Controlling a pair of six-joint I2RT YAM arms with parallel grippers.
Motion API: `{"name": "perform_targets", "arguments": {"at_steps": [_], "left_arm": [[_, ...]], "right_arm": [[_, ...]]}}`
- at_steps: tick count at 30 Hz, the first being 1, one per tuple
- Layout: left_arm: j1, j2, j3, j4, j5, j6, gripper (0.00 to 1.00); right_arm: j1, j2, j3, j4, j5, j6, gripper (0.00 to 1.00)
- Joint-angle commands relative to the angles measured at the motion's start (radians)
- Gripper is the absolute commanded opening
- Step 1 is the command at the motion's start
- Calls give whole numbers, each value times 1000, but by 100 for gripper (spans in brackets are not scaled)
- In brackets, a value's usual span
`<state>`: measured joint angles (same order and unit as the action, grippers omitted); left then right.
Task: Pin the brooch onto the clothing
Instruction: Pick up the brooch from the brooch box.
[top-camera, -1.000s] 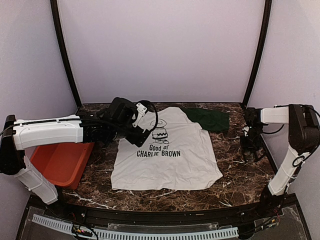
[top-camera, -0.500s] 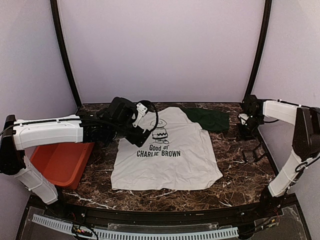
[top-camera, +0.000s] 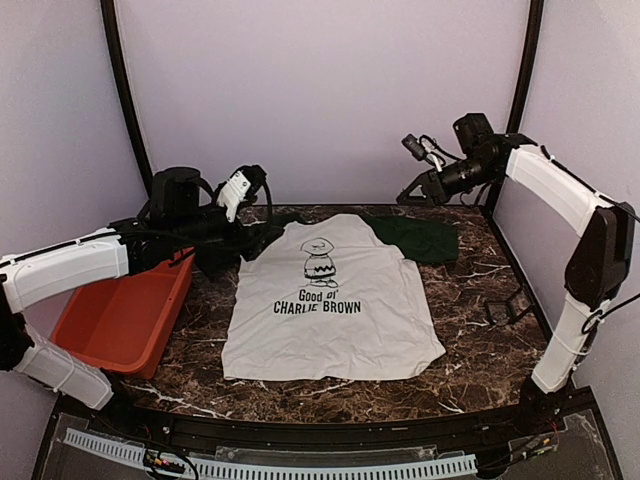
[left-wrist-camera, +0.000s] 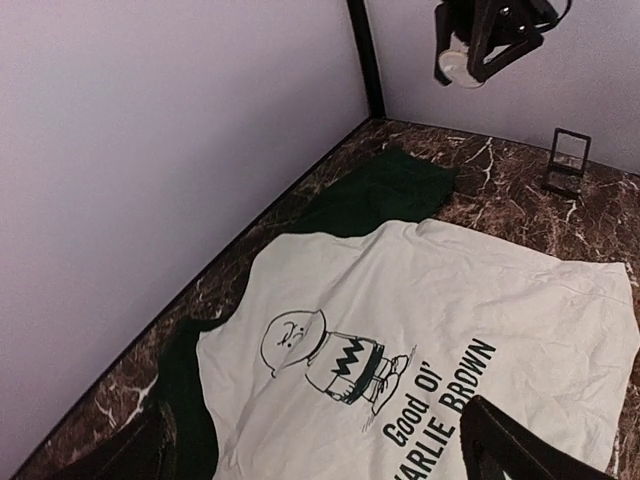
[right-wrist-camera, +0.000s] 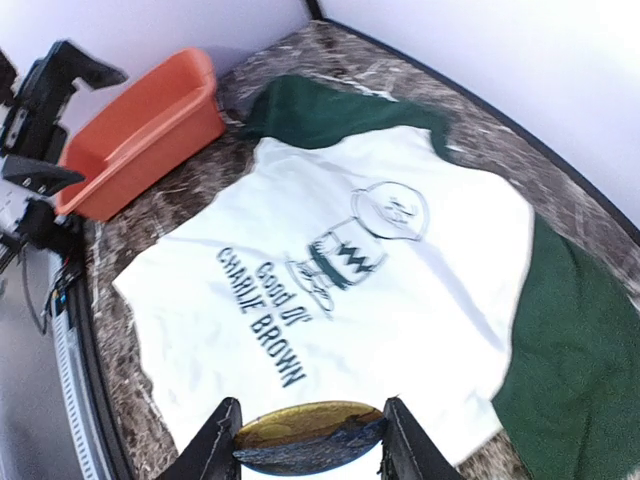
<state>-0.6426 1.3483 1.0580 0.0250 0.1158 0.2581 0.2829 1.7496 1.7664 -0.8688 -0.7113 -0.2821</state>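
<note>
The white T-shirt (top-camera: 330, 310) with dark green sleeves and the "Good ol' CHARLIE BROWN" print lies flat on the marble table; it also shows in the left wrist view (left-wrist-camera: 400, 330) and the right wrist view (right-wrist-camera: 340, 270). My right gripper (right-wrist-camera: 310, 442) is shut on a round gold and dark blue brooch (right-wrist-camera: 305, 432), held edge-on. It hangs high above the shirt's far right (top-camera: 408, 195), and the left wrist view shows it too (left-wrist-camera: 480, 45). My left gripper (top-camera: 258, 240) is wide open and empty, above the shirt's left sleeve.
An orange bin (top-camera: 120, 320) stands at the left of the table, beside the shirt. A small black stand (top-camera: 505, 305) sits on the table at the right. The green right sleeve (top-camera: 420, 238) spreads toward the back right.
My right arm has risen from the table's right side to high over the back right, carrying the brooch. My left arm has risen a little.
</note>
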Motion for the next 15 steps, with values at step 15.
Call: {"name": "perform_targets", "arguments": {"at_steps": [15], "left_arm": [[31, 344, 327, 31, 805, 550, 87]], "right_arm": [[94, -13, -101, -206, -674, -436, 41]]}}
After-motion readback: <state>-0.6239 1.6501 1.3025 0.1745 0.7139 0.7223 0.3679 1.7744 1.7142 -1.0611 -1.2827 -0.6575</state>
